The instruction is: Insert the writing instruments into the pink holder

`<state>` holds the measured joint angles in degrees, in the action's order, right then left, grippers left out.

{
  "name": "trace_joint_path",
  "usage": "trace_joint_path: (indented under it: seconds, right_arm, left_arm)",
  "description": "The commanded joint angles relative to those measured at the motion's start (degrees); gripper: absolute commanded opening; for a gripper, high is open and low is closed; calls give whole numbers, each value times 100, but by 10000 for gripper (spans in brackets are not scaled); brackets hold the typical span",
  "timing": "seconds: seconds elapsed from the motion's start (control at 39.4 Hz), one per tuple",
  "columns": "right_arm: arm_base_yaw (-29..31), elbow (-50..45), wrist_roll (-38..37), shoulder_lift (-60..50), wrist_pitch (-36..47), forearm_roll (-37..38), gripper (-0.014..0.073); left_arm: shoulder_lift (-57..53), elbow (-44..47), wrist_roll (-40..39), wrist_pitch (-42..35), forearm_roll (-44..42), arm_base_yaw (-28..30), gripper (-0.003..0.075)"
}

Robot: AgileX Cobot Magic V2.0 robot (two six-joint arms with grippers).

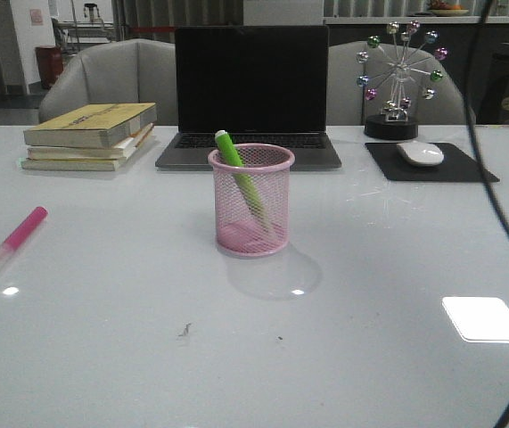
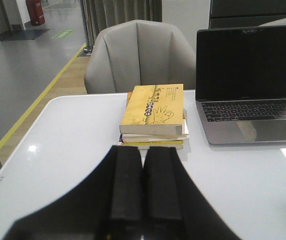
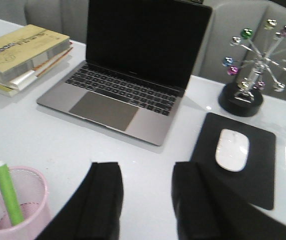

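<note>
Lime green marker (image 1: 242, 178) stood tilted inside round pink wire-mesh holder (image 1: 250, 214). Bright pink marker (image 1: 18, 237) lay on white desk (image 1: 147, 357), far left of holder. Left hand (image 2: 143, 185) closed, empty; right hand (image 3: 147, 200) open, empty. Next step, by judgement: left hand opens, grasps pink marker.

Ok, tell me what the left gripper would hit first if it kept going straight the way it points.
Probably the stack of books: it lies dead ahead of the closed left gripper, with bare table between. The height is hard to judge, so it might pass over them.
</note>
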<state>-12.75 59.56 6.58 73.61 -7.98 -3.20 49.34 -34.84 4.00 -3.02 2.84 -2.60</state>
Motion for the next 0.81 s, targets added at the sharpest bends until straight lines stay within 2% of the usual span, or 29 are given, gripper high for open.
trace_joint_path:
  seconds: [0.0, 0.18, 0.38, 0.79]
  right_arm:
    - [294, 144, 59, -581, 86, 104, 374]
    - [992, 44, 59, -1275, -659, 114, 373]
    - [1625, -627, 59, -1895, -747, 114, 373]
    - [1704, -2148, 54, -2863, -802, 109, 373]
  left_arm:
    - [-34, -186, -26, -578, 55, 16, 93]
    - [-34, -186, -26, -578, 55, 16, 93]
    - [-34, -186, -26, -578, 55, 16, 93]
    - [-34, -186, -26, -578, 55, 16, 93]
